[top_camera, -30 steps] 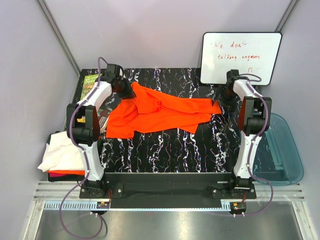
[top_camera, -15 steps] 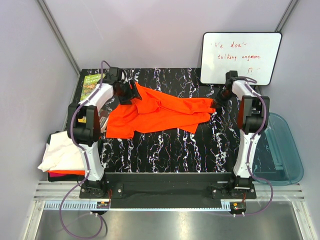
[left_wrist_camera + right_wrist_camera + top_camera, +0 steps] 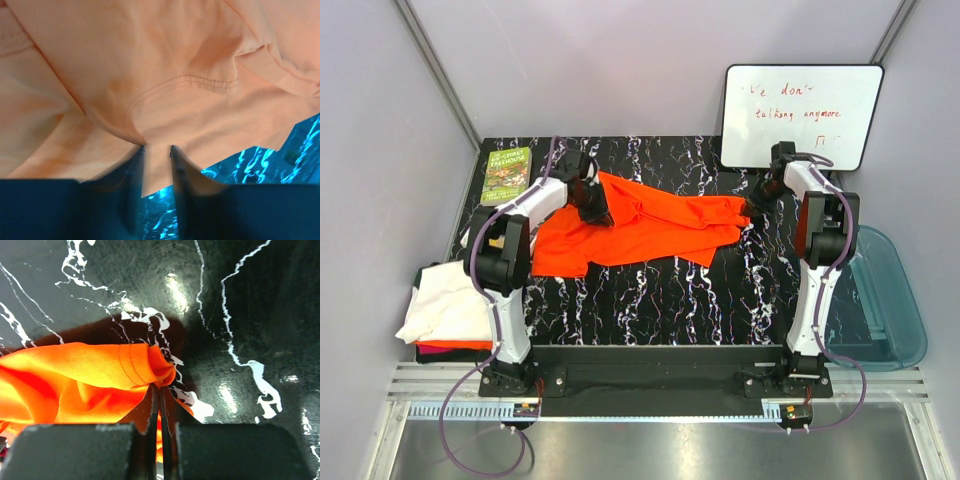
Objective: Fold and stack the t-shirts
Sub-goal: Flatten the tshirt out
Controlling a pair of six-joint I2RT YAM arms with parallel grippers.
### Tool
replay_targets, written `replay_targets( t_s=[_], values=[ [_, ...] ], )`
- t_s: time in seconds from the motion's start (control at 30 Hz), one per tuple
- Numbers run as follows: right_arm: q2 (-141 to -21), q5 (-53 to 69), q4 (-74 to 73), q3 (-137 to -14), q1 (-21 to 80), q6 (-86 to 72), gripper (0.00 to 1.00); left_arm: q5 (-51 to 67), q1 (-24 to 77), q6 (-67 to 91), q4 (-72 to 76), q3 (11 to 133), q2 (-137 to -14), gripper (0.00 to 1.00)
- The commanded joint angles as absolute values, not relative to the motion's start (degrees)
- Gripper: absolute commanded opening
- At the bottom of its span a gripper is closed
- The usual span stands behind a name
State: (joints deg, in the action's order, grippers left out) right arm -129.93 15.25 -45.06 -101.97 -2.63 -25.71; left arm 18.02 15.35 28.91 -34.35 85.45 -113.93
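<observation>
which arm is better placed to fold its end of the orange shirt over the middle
Right, probably: the left gripper hovers slightly open over the orange t-shirt's body, while the right gripper holds its far right edge.

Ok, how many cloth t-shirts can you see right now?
3: a bright orange t-shirt lying on the black marbled table, and a white t-shirt piled beside its left edge on a red-orange one. Others may hide underneath.

Two white-and-black arms (image 3: 510, 320), thin purple cables (image 3: 442, 430), black bolted bases (image 3: 510, 377), dark blocky jaws
</observation>
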Motion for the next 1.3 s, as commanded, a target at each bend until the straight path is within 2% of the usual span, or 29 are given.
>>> replay_targets(
  t_s=[0.0,0.03,0.07,0.23,0.4,0.47,0.77,1.17,1.2,1.23,1.27],
  values=[
    [-126.6,17.5,-46.1,-104.5,-2.6,-24.5,0.0,15.9,15.0,29.0,-32.6,86.7,-113.9,0.1],
    [-126.4,17.6,-46.1,-104.6,-2.7,-24.3,0.0,15.6,15.0,28.9,-32.7,87.0,-113.9,0.02],
    [-126.2,17.7,-46.2,-104.6,-2.7,-24.1,0.0,14.9,14.9,28.6,-32.7,87.4,-113.8,0.0],
    [-125.2,17.8,-46.8,-104.9,-3.0,-22.6,0.0,13.0,14.8,27.9,-33.9,90.2,-112.5,0.0],
    [-125.0,17.8,-47.2,-104.9,-3.2,-22.1,0.0,11.4,14.8,26.9,-36.8,91.0,-111.7,0.6],
    [-125.2,17.9,-47.2,-104.8,-3.2,-22.1,0.0,10.5,14.8,26.8,-36.8,89.7,-111.1,0.63],
    [-126.4,18.4,-47.1,-104.8,-3.2,-22.1,0.0,8.9,14.8,27.6,-37.1,86.7,-112.1,0.6],
    [-126.7,18.4,-47.1,-104.1,-3.2,-22.1,0.0,10.9,14.9,28.7,-34.7,92.5,-119.7,0.51],
    [-126.8,18.5,-47.1,-104.1,-3.3,-22.1,0.0,10.9,14.9,28.7,-34.7,93.2,-120.1,0.49],
    [-126.8,18.5,-47.1,-104.2,-3.3,-22.2,0.0,11.0,14.9,28.6,-34.7,93.4,-120.6,0.42],
    [-126.7,18.5,-47.1,-104.2,-3.2,-22.2,0.0,10.8,14.9,28.5,-34.7,93.6,-120.6,0.21]
  ],
)
